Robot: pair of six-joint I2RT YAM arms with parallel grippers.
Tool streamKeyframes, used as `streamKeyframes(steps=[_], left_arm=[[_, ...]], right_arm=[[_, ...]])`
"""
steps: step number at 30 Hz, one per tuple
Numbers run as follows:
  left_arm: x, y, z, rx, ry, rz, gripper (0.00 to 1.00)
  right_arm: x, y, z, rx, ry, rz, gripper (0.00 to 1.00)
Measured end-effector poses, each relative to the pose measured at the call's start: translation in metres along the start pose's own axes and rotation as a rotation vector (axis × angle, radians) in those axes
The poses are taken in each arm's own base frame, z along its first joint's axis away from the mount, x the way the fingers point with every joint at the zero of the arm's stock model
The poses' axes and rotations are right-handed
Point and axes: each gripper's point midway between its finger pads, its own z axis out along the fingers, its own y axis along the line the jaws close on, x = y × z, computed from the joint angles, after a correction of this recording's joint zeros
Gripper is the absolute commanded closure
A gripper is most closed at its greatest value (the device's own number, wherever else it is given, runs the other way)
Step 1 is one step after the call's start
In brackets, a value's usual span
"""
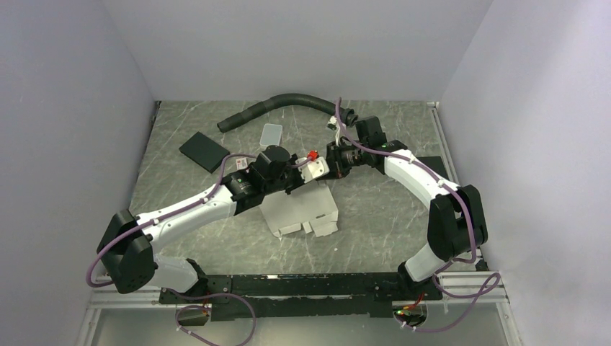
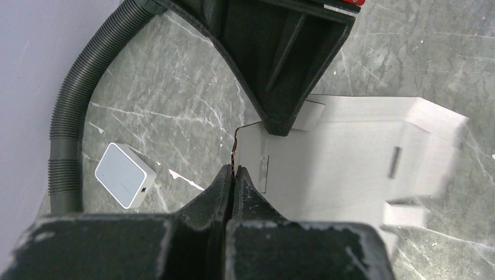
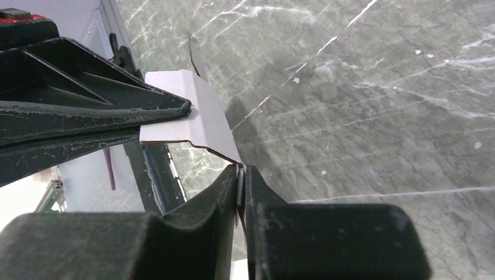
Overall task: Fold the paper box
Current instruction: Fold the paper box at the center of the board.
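Observation:
The paper box (image 1: 306, 209) is a white creased sheet hanging over mid-table, its far edge lifted where both grippers meet. My left gripper (image 2: 233, 170) is shut on that raised edge of the paper box (image 2: 344, 157), the thin brown-cored rim pinched between its tips. From the other side, my right gripper (image 3: 241, 170) is shut on a small white flap (image 3: 201, 116) of the same sheet. In the top view the left gripper (image 1: 294, 176) and right gripper (image 1: 326, 167) stand tip to tip over the flap. The tabbed near flaps hang clear of the table.
A black ribbed hose (image 1: 281, 103) curves along the back of the table. A small light grey tile (image 1: 271, 133) lies beside it, and a black flat pad (image 1: 204, 151) at the back left. White walls close in both sides.

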Motion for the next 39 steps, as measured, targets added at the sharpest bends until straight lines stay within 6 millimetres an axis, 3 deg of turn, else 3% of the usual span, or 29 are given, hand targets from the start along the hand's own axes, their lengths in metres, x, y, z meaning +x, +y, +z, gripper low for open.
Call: streamKeyframes(steps=[3, 4, 6, 11, 12, 14, 18, 23, 29, 33, 37, 39], left_arm=[[-0.001, 0.000, 0.000, 0.001, -0.005, -0.002, 1.00], [-0.002, -0.001, 0.000, 0.002, -0.006, -0.004, 1.00], [-0.002, -0.002, 0.000, 0.005, -0.008, -0.005, 1.00], [-0.003, -0.002, 0.000, 0.004, -0.008, -0.005, 1.00], [-0.003, -0.002, 0.000, 0.005, -0.008, -0.005, 1.00], [-0.003, -0.002, 0.000, 0.005, -0.008, -0.005, 1.00], [-0.005, -0.002, 0.000, 0.006, -0.013, -0.003, 1.00], [-0.007, -0.002, 0.000, 0.006, -0.017, -0.003, 1.00], [-0.007, -0.001, 0.000, 0.005, -0.018, -0.003, 1.00], [-0.011, 0.001, -0.001, 0.000, -0.026, -0.003, 1.00], [-0.015, 0.003, -0.001, -0.006, -0.032, -0.010, 1.00], [-0.016, 0.004, -0.002, -0.010, -0.035, -0.015, 1.00]], right_arm=[[-0.001, 0.001, -0.001, -0.009, -0.003, -0.001, 0.74], [-0.001, 0.001, -0.001, -0.009, -0.004, -0.003, 0.76], [-0.001, 0.001, -0.001, -0.013, -0.005, -0.003, 1.00], [-0.001, 0.001, -0.002, -0.019, -0.006, -0.009, 1.00], [-0.001, 0.001, -0.002, -0.019, -0.006, -0.009, 0.96], [0.000, 0.002, -0.002, -0.020, -0.006, -0.009, 0.64], [0.002, 0.005, -0.004, -0.051, -0.001, -0.021, 0.20], [-0.002, 0.010, -0.019, -0.086, -0.036, -0.066, 0.01], [-0.004, 0.018, -0.043, -0.085, -0.093, -0.172, 0.01], [0.008, 0.018, -0.042, -0.084, -0.083, -0.196, 0.09], [0.026, 0.013, -0.032, -0.063, -0.042, -0.198, 0.23], [0.033, 0.013, -0.026, -0.050, -0.018, -0.208, 0.38]])
